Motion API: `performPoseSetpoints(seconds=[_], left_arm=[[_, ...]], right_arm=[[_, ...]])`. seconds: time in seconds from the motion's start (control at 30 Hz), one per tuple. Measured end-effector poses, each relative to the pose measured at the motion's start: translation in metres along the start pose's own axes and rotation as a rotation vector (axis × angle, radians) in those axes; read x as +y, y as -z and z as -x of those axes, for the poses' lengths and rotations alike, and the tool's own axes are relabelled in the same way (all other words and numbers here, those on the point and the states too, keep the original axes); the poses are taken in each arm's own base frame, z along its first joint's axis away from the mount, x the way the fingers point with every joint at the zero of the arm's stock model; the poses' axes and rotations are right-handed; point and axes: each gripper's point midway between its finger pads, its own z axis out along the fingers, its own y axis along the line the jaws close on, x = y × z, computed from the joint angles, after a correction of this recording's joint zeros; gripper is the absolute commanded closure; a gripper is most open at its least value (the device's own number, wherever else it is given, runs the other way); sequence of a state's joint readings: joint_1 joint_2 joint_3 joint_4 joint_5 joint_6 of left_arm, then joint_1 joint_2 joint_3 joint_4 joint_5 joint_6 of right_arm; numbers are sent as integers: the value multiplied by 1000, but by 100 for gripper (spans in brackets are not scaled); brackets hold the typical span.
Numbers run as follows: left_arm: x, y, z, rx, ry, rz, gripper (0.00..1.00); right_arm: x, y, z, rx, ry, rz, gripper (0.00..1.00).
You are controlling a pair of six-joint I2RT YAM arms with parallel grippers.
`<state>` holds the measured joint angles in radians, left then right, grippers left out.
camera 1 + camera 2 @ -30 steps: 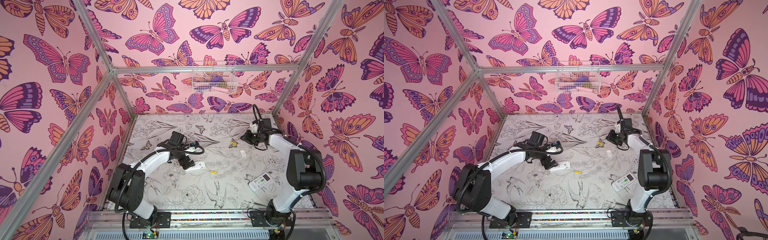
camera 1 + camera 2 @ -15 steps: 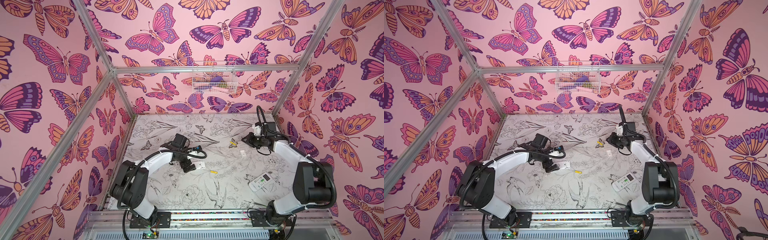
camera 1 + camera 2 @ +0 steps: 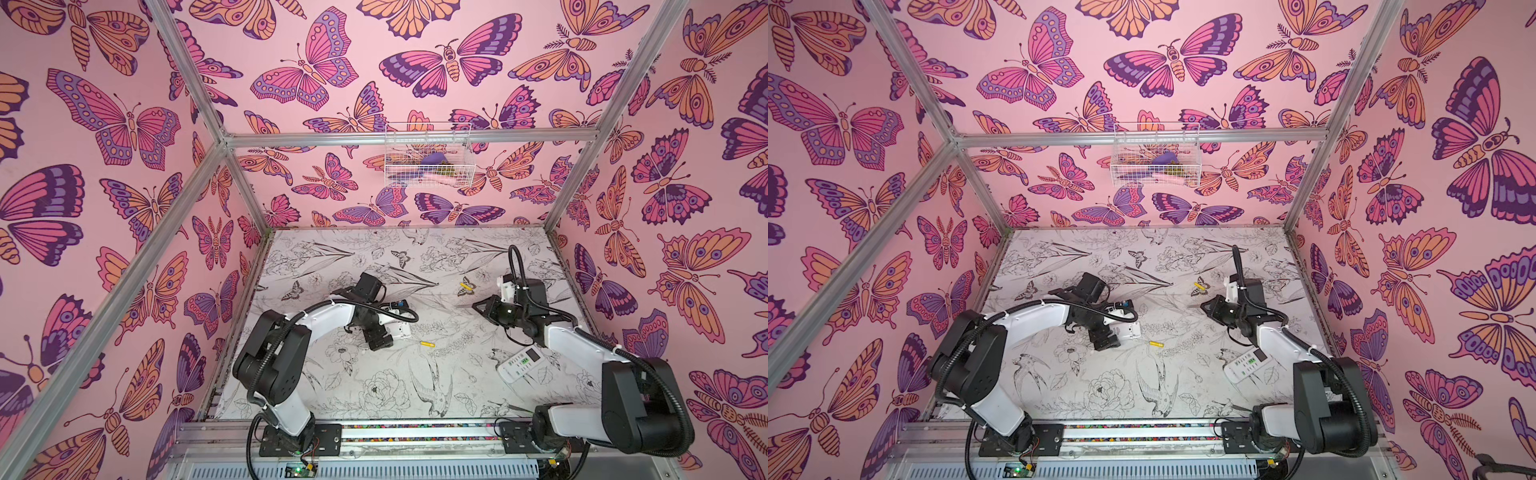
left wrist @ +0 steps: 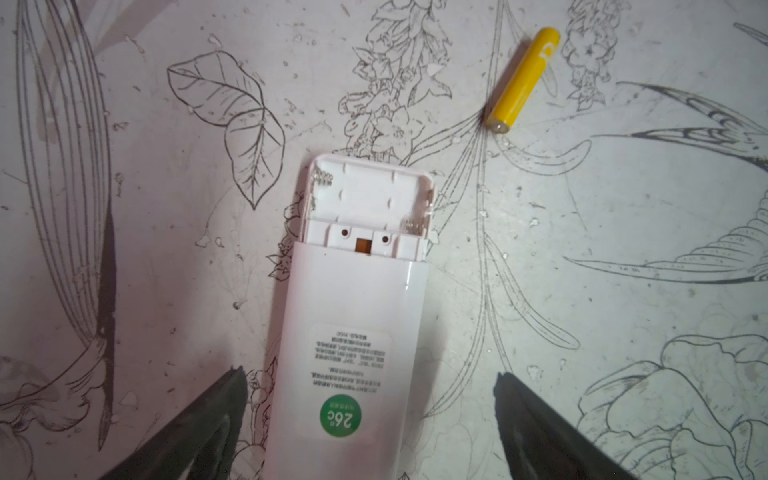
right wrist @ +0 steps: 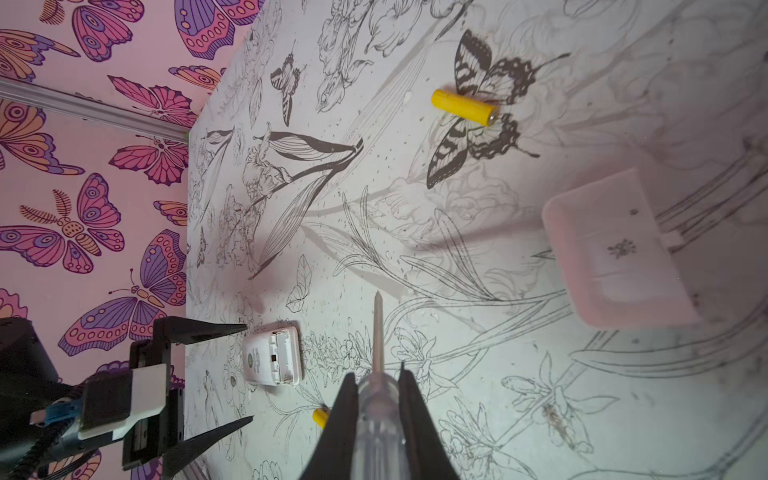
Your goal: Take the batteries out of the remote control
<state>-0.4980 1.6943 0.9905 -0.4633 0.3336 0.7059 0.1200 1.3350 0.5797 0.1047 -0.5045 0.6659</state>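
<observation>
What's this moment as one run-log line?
left gripper open, straddling face-down remote | battery bay empty | yellow battery beside it | right gripper shut on screwdriver

The remote control (image 4: 345, 332) is smooth, glossy white plastic with a paper-like label (image 4: 351, 365). Thin metal springs (image 4: 325, 179) show in its open bay. The yellow battery (image 4: 524, 79) has a smooth, slightly shiny wrap and a bare metal end. The table cover (image 4: 124, 249) looks matt, printed and flecked with small scuffs. The screwdriver (image 5: 380, 419) has a clear plastic handle and a dull metal shaft. In both top views the frame bars (image 3: 311, 139) across the upper middle are brushed metal, and the basket (image 3: 399, 174) is white wire.
</observation>
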Motion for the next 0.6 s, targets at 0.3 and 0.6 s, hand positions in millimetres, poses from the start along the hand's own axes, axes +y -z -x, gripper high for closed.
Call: performPoseSetpoints(seconds=[0.3,0.6], left_arm=[[3,-7,-2,23,1,4,8],[5,0,2,5,-6,27,3]], right_arm=[[3,-17,-2,-24,-19,39,100],[-9,-33,-5,-13,-46,33,100]])
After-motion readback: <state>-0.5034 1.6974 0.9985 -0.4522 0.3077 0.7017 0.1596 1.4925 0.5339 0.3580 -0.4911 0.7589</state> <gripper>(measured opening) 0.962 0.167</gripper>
